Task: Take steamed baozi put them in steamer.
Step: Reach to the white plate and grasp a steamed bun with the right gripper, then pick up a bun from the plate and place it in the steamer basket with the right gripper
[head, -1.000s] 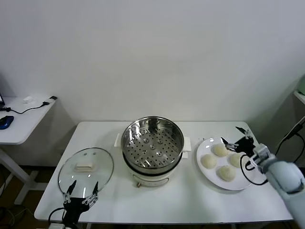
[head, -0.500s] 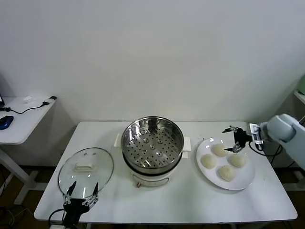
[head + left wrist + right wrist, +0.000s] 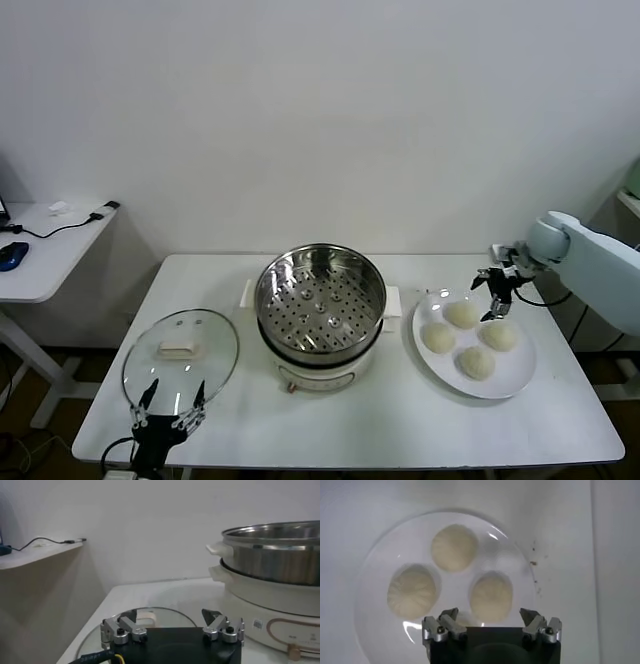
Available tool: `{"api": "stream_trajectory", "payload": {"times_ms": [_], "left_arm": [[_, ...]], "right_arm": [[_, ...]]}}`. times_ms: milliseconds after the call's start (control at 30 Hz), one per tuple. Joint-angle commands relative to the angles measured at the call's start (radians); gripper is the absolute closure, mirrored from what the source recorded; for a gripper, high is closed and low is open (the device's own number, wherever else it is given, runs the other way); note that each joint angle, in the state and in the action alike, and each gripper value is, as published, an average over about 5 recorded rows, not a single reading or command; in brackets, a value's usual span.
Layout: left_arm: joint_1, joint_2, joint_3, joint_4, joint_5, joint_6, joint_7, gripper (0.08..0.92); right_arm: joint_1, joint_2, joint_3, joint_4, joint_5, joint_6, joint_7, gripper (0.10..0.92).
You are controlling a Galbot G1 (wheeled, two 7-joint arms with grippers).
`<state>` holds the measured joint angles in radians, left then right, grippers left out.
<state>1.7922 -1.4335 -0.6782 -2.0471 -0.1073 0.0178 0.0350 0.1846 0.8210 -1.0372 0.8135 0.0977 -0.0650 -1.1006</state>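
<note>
Four cream-white baozi lie on a white plate at the right: one at the back, one on the left, one on the right and one at the front. My right gripper hangs open and empty over the plate's far edge. Its wrist view shows three baozi below the open gripper, the last one between the fingertips. The steel steamer stands empty at the table's middle. My left gripper is open and parked at the front left.
A round glass lid with a cream handle lies left of the steamer, just beyond my left gripper. The steamer sits on a white cooker base. A side desk stands at far left.
My right arm has swung back from the table's front right. Its gripper stays over the plate's far edge. The baozi and left arm have not moved.
</note>
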Motion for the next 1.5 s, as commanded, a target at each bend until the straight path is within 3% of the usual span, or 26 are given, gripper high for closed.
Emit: {"api": "stream_trajectory", "payload": {"times_ms": [33, 533, 800, 967, 1133, 1333, 1500], "left_arm": [[-0.001, -0.004, 0.004, 0.004, 0.005, -0.004, 0.002, 0.177], [0.007, -0.005, 0.013, -0.005, 0.011, -0.010, 0.004, 0.177], [0.011, -0.008, 0.011, -0.013, 0.017, -0.011, 0.003, 0.177], [0.015, -0.004, 0.007, -0.014, 0.019, -0.012, 0.002, 0.177], [0.012, -0.002, 0.013, -0.012, 0.022, -0.011, 0.003, 0.177], [0.008, 0.000, 0.024, -0.012, 0.025, -0.010, 0.004, 0.177], [0.005, 0.003, 0.023, -0.006, 0.025, -0.012, 0.003, 0.177]], "right_arm": [[-0.032, 0.114, -0.035, -0.148, -0.059, -0.052, 0.038, 0.203], [-0.086, 0.151, 0.050, -0.187, -0.061, -0.063, 0.072, 0.212], [-0.052, 0.117, 0.037, -0.125, -0.030, -0.062, 0.035, 0.412], [0.157, 0.045, -0.061, 0.027, 0.061, -0.027, -0.024, 0.525], [0.550, 0.034, -0.274, 0.240, 0.184, 0.044, -0.096, 0.541], [0.795, 0.154, -0.327, 0.490, 0.266, 0.139, -0.137, 0.542], [0.766, 0.287, -0.351, 0.737, 0.283, 0.250, -0.049, 0.541]]}}
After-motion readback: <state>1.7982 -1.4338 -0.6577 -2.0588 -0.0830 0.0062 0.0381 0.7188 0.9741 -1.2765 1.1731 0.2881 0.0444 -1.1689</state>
